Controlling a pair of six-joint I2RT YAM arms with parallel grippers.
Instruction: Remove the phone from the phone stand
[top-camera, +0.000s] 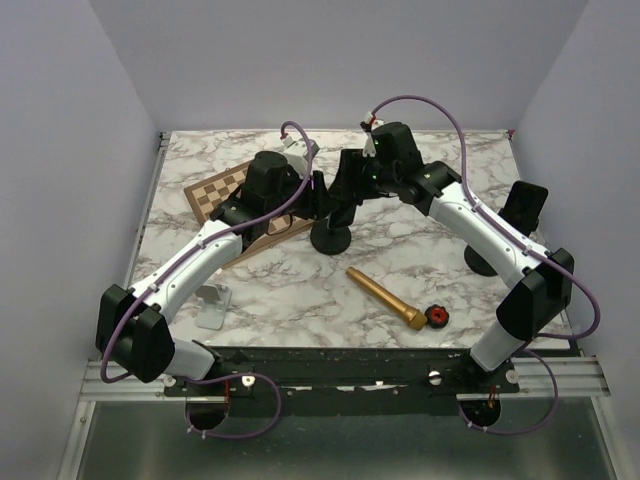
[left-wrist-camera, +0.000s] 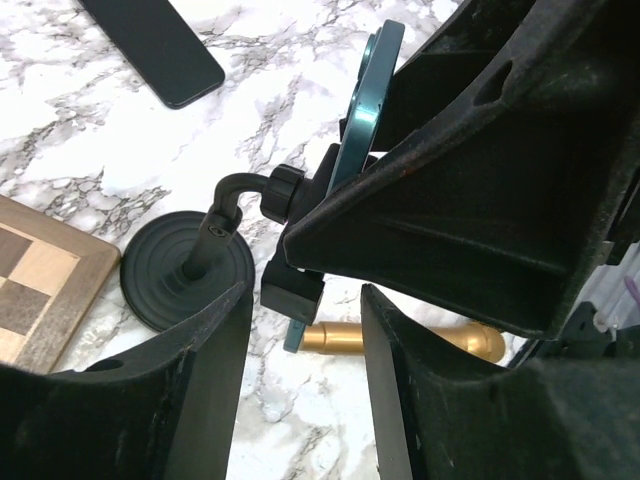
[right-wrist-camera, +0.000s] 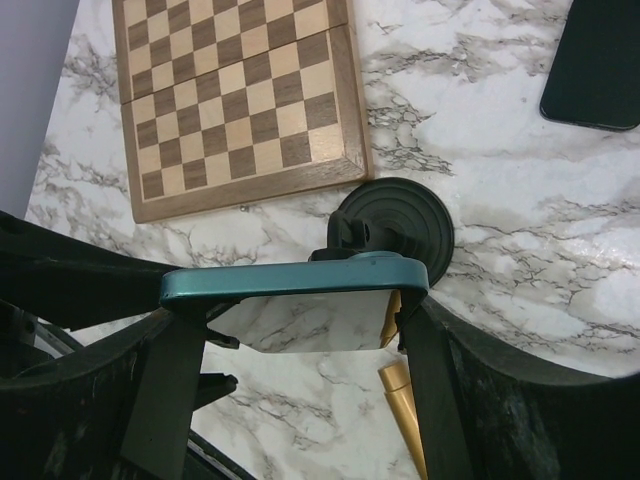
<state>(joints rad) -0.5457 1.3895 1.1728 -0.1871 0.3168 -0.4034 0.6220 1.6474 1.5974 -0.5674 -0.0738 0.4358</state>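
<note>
Phone (right-wrist-camera: 295, 280) sat on the stand (left-wrist-camera: 185, 270), mid table (top-camera: 300, 290), up on its edge. R gripper (right-wrist-camera: 298, 318) had it pinched by both long sides, fingers wide. L gripper (left-wrist-camera: 305, 310) was half open by the stand's clip (left-wrist-camera: 292, 290), w/ gaps each side, not pinching anything I could see. I think the grab was done & the pull-off wasn't. Next: L should hold the stand down while R lifts the phone off slow, so nothing tips.
</note>
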